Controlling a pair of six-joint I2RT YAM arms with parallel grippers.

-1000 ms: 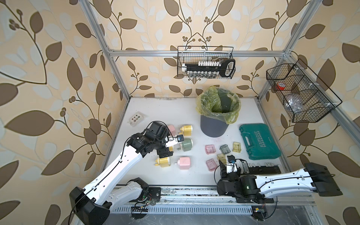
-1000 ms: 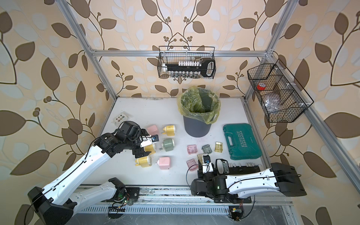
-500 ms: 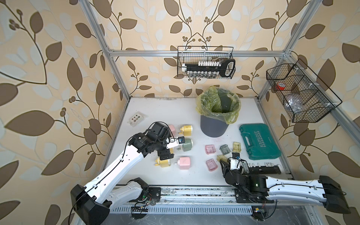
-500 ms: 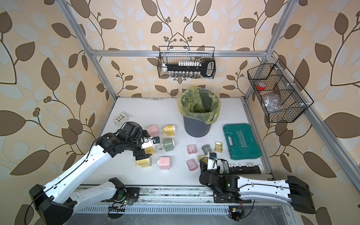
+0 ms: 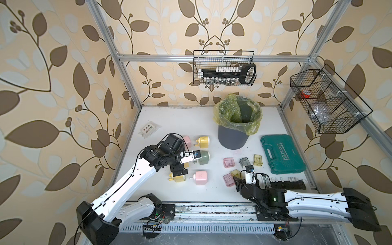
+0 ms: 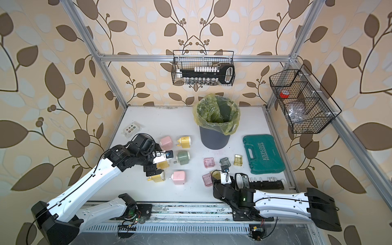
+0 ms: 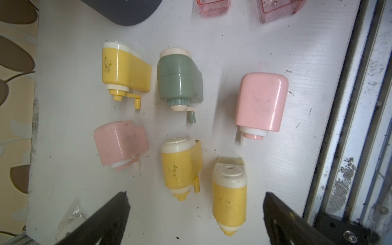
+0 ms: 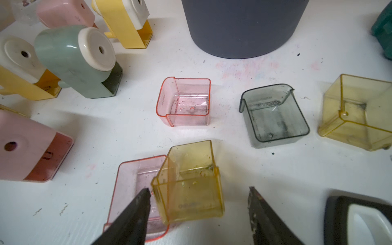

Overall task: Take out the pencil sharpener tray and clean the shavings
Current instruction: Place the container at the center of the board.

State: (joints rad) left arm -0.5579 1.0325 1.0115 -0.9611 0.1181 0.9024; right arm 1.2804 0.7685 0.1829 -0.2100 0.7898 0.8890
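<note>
The right pincer (image 8: 198,189) stands spread around the yellow tray (image 8: 188,167), one jaw just beside it and the other apart. The tray rests partly on a pink tray (image 8: 129,184) near the desk's (image 8: 286,169) front edge. The left pincer (image 7: 195,194) gapes wide over a yellow sharpener (image 7: 230,197).

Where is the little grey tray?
In both top views the grey tray sits right of centre, between a pink tray and a yellow tray, near the bin.

The yellow tray (image 8: 188,184) hides part of a pink tray (image 8: 129,176), and the bin (image 8: 244,27) runs off frame.
</note>
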